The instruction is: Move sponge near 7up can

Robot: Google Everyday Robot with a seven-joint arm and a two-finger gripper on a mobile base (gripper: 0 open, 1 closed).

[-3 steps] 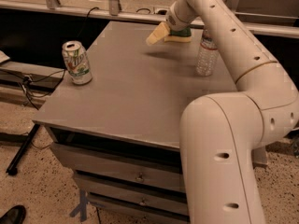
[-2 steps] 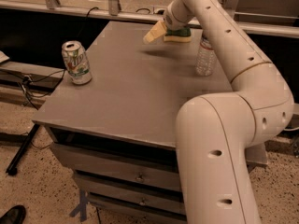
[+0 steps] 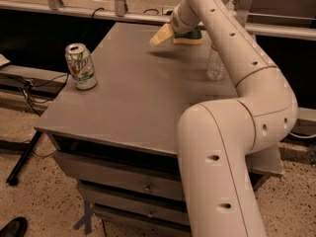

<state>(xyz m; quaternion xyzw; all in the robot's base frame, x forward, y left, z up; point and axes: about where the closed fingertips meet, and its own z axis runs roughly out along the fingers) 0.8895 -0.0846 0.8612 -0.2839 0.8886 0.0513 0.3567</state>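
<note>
Shifting since a second ago: I see the claw [image 3: 165,33] go a touch leftward along the far edge of the worktop [image 3: 138,98], while the sponge [image 3: 188,37] stays where it was.
Claw: it hangs at the far edge with its pale tip pointing toward the left of the view. I cannot tell how far open it is, but it does not have the sponge yet.
Sponge: green side up and yellow below, it sits tight against the claw, under the wrist. It rests on the worktop.
Can [image 3: 81,66]: it stands upright near the left edge, where it was, well apart from the sponge.
Bottle [image 3: 216,65]: it stands upright, nearer to me than the sponge, and has not moved.
Arm [image 3: 237,147]: the elbow sits a little further left in the foreground than before.
Meaning: I judge that the sponge staying still while the claw moves suggests it is not yet caught, and that the carry has not begun. The whole gap to the can is left.
Next: I judge the move calls for closing the claw on the sponge first, then a long sweep toward the near left, stopping short of the can.
Risk: I think a sweep that runs too far could tip the can.
</note>
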